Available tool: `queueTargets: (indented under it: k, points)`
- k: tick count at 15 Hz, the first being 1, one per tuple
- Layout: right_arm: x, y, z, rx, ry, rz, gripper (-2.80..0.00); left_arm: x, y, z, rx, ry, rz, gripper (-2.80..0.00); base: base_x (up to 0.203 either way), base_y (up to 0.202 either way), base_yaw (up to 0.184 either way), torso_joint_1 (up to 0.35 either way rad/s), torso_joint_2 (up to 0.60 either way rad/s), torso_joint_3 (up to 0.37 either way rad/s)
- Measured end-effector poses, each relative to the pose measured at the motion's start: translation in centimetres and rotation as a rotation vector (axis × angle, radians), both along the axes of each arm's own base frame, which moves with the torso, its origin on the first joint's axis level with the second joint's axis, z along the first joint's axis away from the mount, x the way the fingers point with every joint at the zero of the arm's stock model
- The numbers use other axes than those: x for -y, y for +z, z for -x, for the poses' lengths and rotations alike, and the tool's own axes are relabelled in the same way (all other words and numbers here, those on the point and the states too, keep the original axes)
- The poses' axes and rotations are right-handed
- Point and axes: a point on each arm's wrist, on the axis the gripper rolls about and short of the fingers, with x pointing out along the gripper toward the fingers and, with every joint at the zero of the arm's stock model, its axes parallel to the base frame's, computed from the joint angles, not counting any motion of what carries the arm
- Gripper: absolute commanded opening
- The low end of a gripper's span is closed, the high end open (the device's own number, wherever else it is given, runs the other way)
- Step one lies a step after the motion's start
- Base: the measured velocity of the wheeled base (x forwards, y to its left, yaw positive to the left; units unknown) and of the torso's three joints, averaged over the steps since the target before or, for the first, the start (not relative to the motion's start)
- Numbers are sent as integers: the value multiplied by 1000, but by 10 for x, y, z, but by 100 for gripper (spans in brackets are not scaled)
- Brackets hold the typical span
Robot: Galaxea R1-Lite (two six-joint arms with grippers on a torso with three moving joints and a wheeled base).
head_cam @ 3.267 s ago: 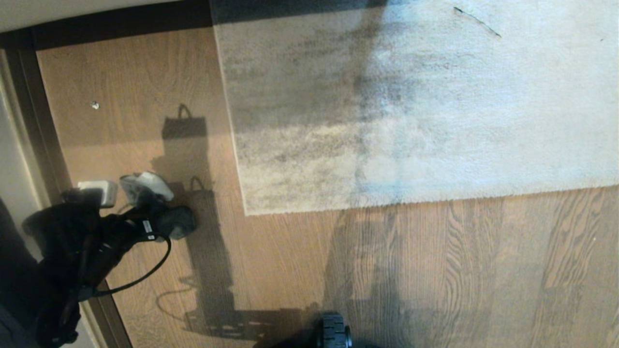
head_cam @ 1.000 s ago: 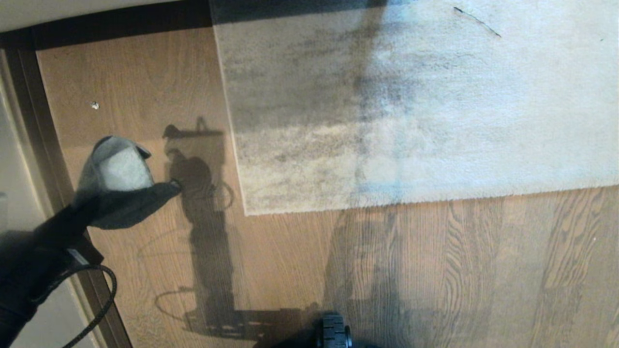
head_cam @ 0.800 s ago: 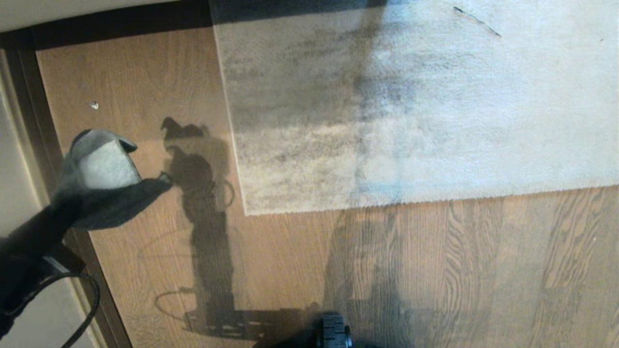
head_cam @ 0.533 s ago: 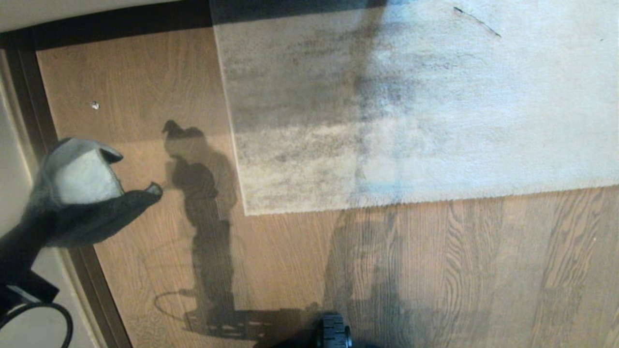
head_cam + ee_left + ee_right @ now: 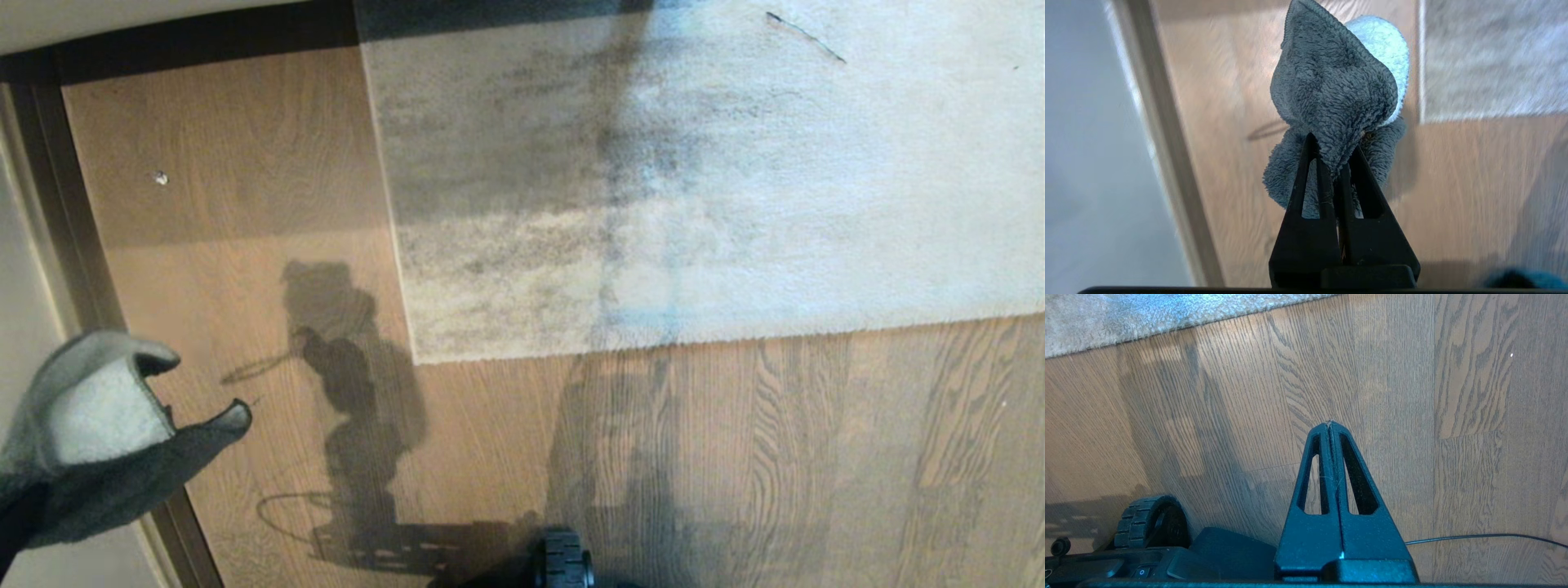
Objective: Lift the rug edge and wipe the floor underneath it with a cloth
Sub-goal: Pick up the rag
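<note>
The pale grey rug (image 5: pixel 694 180) lies flat on the brown wood floor (image 5: pixel 245 163). Its near-left corner (image 5: pixel 416 359) and rug edge rest on the planks. The folded grey cloth (image 5: pixel 90 441) hangs in the air at the lower left of the head view, well left of that corner. My left gripper (image 5: pixel 1333 145) is shut on the cloth (image 5: pixel 1331 81), and the rug (image 5: pixel 1494 61) shows beyond it. My right gripper (image 5: pixel 1329 424) is shut and holds nothing. It hovers over bare floor (image 5: pixel 1453 375) short of the rug edge (image 5: pixel 1167 314).
A dark skirting strip (image 5: pixel 73 212) and a pale wall run along the left. A small white speck (image 5: pixel 160 177) lies on the floor. The robot's base wheel (image 5: pixel 565 563) is at the front, and a thin cable (image 5: pixel 1486 537) crosses the planks.
My left gripper has lifted the cloth from beside the skirting, then drawn it back down toward the lower left corner of the head view, away from the rug. Rug and right arm unchanged.
</note>
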Motion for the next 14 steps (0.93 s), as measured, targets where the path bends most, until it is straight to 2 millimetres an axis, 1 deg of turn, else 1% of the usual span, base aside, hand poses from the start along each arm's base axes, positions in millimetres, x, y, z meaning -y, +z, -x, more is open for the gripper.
queueTargets:
  k: [2,4,10,12,14]
  points:
    - [0,0,0,0,0,0,-280,1,-11,13,-24,13,0,-280,0,0,0,0,0,0]
    - [0,0,0,0,0,0,-280,1,-21,21,-60,16,-20,-280,0,0,0,0,0,0]
    - [0,0,0,0,0,0,-280,2,-33,27,-134,8,-45,-280,0,0,0,0,0,0]
    - [0,0,0,0,0,0,-280,2,-38,29,-166,-39,-52,-280,0,0,0,0,0,0]
    - [0,0,0,0,0,0,-280,2,-48,34,-210,-74,-53,-280,0,0,0,0,0,0]
